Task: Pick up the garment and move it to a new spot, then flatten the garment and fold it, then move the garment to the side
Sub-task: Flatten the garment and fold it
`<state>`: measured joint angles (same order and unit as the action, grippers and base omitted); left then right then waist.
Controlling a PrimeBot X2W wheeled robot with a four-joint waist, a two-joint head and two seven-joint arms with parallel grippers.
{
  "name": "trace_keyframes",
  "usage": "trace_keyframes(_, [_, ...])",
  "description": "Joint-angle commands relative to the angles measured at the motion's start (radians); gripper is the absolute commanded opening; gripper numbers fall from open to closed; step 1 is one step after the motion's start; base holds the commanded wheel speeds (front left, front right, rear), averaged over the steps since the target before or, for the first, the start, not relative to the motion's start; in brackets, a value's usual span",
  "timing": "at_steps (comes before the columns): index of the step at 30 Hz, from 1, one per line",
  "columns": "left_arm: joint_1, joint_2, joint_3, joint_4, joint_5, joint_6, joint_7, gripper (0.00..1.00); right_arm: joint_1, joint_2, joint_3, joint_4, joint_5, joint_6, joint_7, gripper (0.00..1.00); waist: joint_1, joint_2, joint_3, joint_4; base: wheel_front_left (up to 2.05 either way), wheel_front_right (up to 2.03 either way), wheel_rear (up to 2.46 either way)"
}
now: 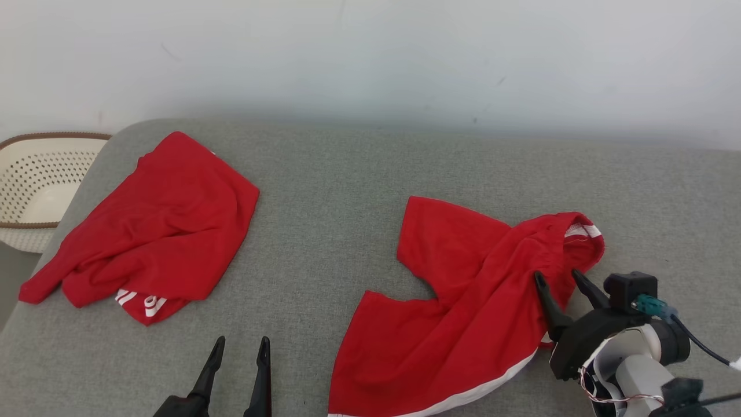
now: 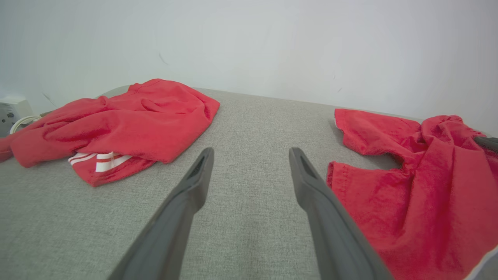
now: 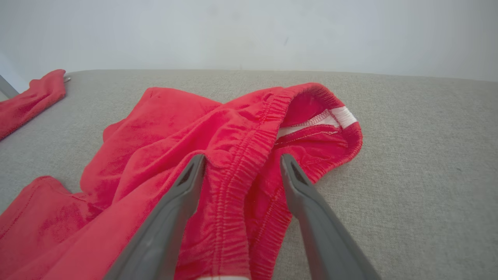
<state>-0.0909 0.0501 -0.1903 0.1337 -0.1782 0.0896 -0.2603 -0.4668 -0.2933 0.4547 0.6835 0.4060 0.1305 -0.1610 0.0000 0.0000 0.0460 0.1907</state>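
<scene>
Right gripper (image 1: 557, 274): fingers spread wide; nothing clamped
Garment (image 1: 463, 313): red, crumpled; its gathered waistband runs between the right fingers
Left gripper (image 1: 242, 340): fingers apart over the bare grey cushion (image 1: 324, 202); second red garment (image 1: 168, 231) off to its left

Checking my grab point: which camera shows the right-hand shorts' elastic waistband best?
Right wrist view: the gathered waistband lies close up between the open right gripper's fingers. Head view shows it small beside that gripper; left wrist view leaves it unclear.

Right gripper (image 1: 557, 274): two long dark tapered fingers (image 1: 550, 307), black base, pale grey wrist (image 1: 631, 359), teal connector (image 1: 648, 303), black cable (image 1: 697, 343), thin red-white wires (image 1: 602, 397). Left gripper (image 1: 242, 340): matching dark fingers.
</scene>
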Motion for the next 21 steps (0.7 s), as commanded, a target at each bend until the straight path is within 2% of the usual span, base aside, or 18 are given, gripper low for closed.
trace_keyframes(1, [0.012, 0.001, 0.004, 0.000, 0.002, 0.002, -0.004, 1.00, 0.010, 0.001, -0.003, 0.000, 0.019, 0.000, -0.013, 1.00, 0.0000, 0.0000, -0.007, -0.012, 0.00, 0.00, 0.00])
trace_keyframes(6, [0.029, 0.001, 0.016, -0.003, 0.006, 0.003, -0.005, 1.00, 0.091, -0.016, -0.027, -0.089, 0.085, 0.000, -0.049, 1.00, 0.0000, 0.0000, -0.024, -0.038, 0.00, 0.00, 0.00])
trace_keyframes(10, [0.040, 0.000, 0.029, -0.009, 0.008, 0.005, -0.005, 1.00, 0.152, -0.039, -0.067, -0.177, 0.086, 0.000, -0.060, 1.00, 0.0000, 0.0000, -0.033, -0.058, 0.00, 0.00, 0.00])
trace_keyframes(15, [0.060, 0.001, 0.048, -0.022, 0.009, 0.007, -0.005, 1.00, 0.226, -0.040, -0.144, -0.287, 0.034, 0.000, -0.075, 1.00, 0.0000, 0.0000, -0.047, -0.082, 0.00, 0.00, 0.00])
trace_keyframes(21, [0.077, 0.001, 0.065, -0.036, 0.019, 0.007, -0.005, 1.00, 0.322, 0.004, -0.264, -0.393, -0.027, 0.000, -0.071, 1.00, 0.0000, 0.0000, -0.062, -0.098, 0.00, 0.00, 0.00])
